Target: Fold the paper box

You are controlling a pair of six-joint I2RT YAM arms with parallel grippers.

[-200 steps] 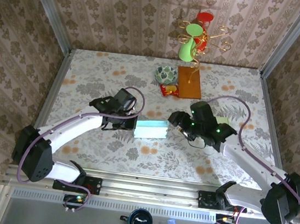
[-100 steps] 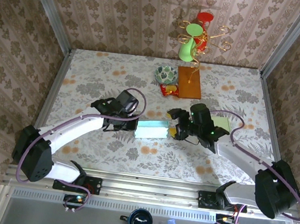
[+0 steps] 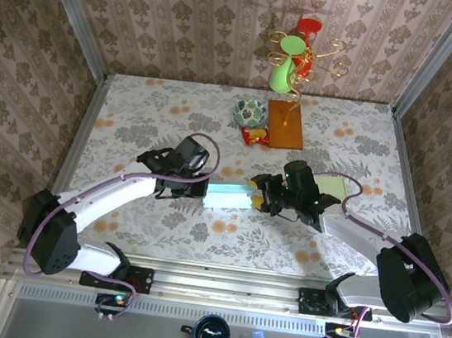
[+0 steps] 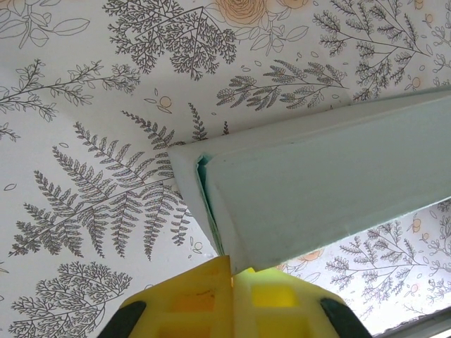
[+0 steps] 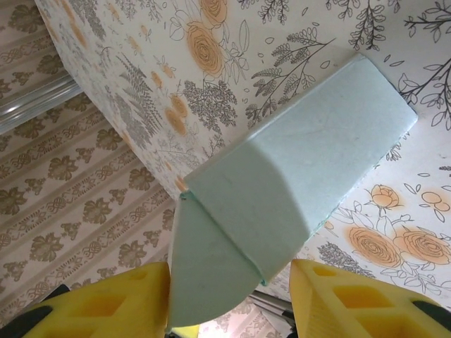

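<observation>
Your paper box [image 3: 228,195] lies mid-table between both arms. Your left gripper [image 4: 232,273] is pinched closed on its left corner. Your right gripper [image 5: 231,280] straddles the flap at the other end, jaws apart. Beyond it, well apart, sit a bowl [image 3: 250,112], a brown board [image 3: 285,124] and a red packet [image 3: 254,136].

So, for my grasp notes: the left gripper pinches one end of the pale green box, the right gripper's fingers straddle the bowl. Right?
No: the right gripper straddles the other end of the box, not the bowl, as the right wrist view shows. The left gripper does pinch one end.
</observation>
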